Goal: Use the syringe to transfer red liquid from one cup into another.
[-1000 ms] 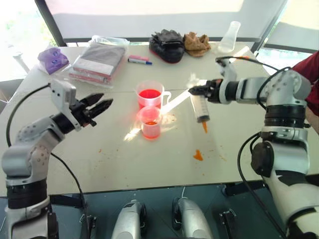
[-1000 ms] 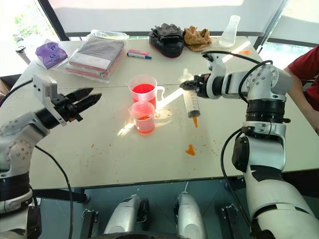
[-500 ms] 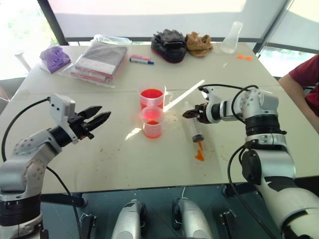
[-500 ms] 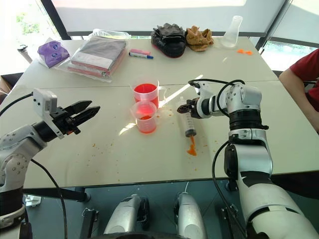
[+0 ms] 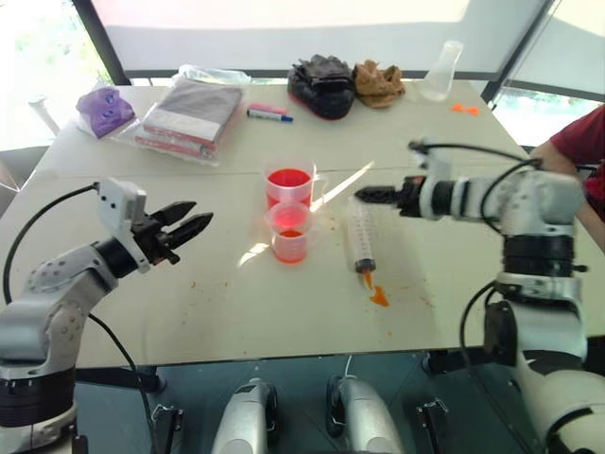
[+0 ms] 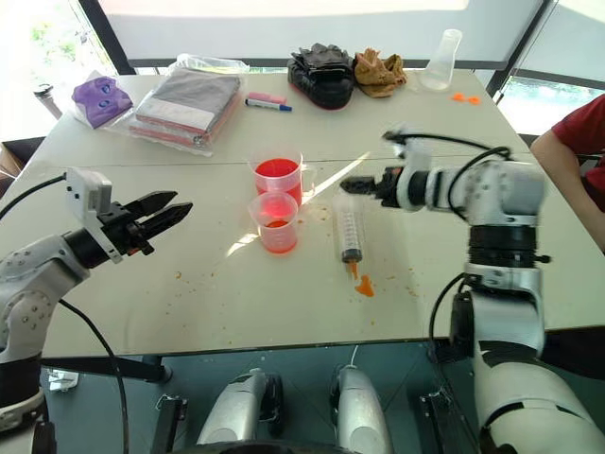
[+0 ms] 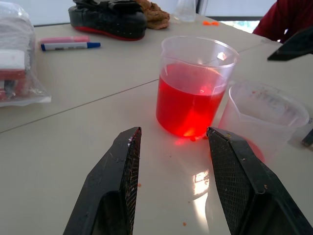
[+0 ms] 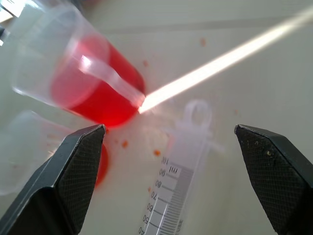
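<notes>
The syringe [image 5: 360, 237] lies flat on the tabletop [image 5: 236, 303], near the middle, with its stained tip toward the near edge and its white plunger toward the far edge. The tip is just beside an orange blotch [image 5: 378, 296]. The right gripper [image 5: 364, 194] hangs above the plunger end with its jaws wide open and holding nothing; in the right wrist view the plunger ring is seen between the two open fingers [image 8: 73, 176], below them.

The taller cup with handle [image 5: 288, 185] stands at the middle of the tabletop with red liquid [image 5: 286, 178] in it. The smaller cup [image 5: 287, 232] stands just in front of it, on the side of the near edge, very close or touching; I cannot tell which. It has a little red at the bottom.

The left gripper [image 5: 194, 219] is over the left part of the tabletop, well apart from the cups, jaws open and empty. Between it and the cups the surface is bare, also along the near edge

A plastic bag [image 5: 189, 113], a marker [image 5: 268, 115] and dark gloves [image 5: 319, 85] lie along the far edge
</notes>
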